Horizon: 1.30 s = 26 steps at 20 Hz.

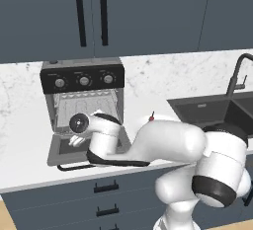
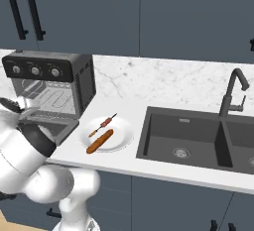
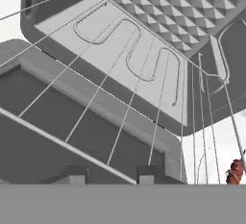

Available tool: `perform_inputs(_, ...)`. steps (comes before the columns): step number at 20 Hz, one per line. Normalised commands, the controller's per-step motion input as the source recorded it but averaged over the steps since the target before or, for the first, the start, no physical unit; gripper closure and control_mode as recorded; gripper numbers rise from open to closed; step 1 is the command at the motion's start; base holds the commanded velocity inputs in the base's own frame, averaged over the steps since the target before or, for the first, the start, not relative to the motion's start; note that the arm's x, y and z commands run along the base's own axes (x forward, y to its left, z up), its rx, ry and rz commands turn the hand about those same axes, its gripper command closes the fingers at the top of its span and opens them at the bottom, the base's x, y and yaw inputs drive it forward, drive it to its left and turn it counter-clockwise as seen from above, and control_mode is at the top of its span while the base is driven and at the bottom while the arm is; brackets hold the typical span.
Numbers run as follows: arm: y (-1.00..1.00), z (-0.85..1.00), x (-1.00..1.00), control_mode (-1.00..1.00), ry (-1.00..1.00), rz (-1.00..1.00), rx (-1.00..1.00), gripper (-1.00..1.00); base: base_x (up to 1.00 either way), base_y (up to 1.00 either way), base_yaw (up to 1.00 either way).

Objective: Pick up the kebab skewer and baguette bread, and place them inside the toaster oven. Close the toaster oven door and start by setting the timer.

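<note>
Dark grey toaster oven (image 1: 83,93) sits on the white marble counter (image 2: 149,84), toaster oven door (image 1: 62,150) dropped open and lying flat in front of the cavity. Wire rack (image 2: 47,96) inside, three silver knobs on the black top panel.

Arm reaches in from the side, wrist over the open door, hand at the mouth of the oven. Hand view looks into the cavity: rack wires, the serpentine heating element (image 3: 129,50), patterned panel. Fingers (image 3: 109,176): only two dark tips at the bottom edge of the hand view, set apart with nothing visible between them; can't tell from that whether they're spread or closing.

Kebab skewer (image 2: 103,123) and baguette bread (image 2: 99,141) both on the white plate (image 2: 124,133), on the counter between oven and sink (image 2: 198,141). Skewer lies toward the back of the plate, baguette just in front, roughly parallel, not touching. A red bit of the skewer shows at the lower right of the hand view.

Black faucet (image 2: 233,93) behind the sink.
</note>
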Motion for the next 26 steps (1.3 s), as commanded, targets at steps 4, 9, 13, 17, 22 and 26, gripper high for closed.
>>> perform_inputs(4, -0.55, 0.73, -0.65, -1.0, 0.12, -0.07, 0.0, 1.0, 0.0, 0.0, 0.0)
perform_inputs(9, -0.66, 1.0, -0.64, -1.0, 0.12, -0.08, 0.04, 1.0, 0.0, 0.0, 0.0)
perform_inputs(13, -1.0, 0.74, -0.74, -1.0, 0.07, -0.04, 0.11, 1.0, 0.0, 0.0, 0.0)
perform_inputs(17, -1.0, 0.62, -0.39, -1.0, 0.07, -0.08, 0.08, 1.0, 0.0, 0.0, 0.0)
perform_inputs(22, -1.0, 0.29, -0.06, -1.0, 0.05, -0.21, 0.06, 1.0, 0.0, 0.0, 0.0)
perform_inputs(26, -0.94, -0.05, 0.27, -1.0, 0.01, -0.13, 0.15, 1.0, 0.0, 0.0, 0.0)
